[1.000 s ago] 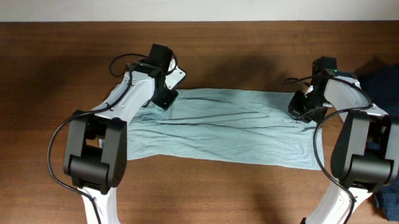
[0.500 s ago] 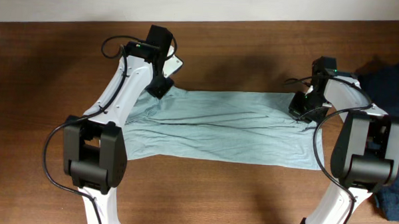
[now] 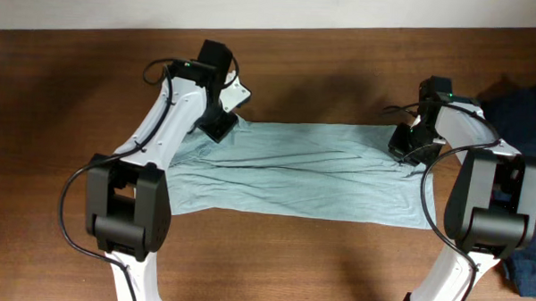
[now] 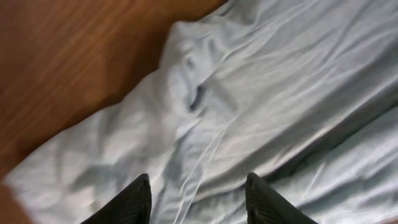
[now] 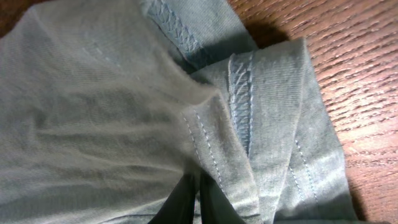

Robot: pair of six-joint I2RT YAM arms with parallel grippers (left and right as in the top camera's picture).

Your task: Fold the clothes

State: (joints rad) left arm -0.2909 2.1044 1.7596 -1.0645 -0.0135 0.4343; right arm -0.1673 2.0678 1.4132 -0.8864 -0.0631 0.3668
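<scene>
The right hand (image 5: 196, 198) was clenched on the T-shirt (image 3: 312, 179) hem, probably to keep that end taut. The left hand (image 4: 198, 198) hung parted over the opposite corner, grasping nothing. The shirt lay as a long band across the table (image 3: 336, 260).

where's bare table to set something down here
Bare table left of the left arm; a wood strip between the T-shirt and the back wall; another in front of it between both arms. Crowded at right: right arm and dark garment.
</scene>
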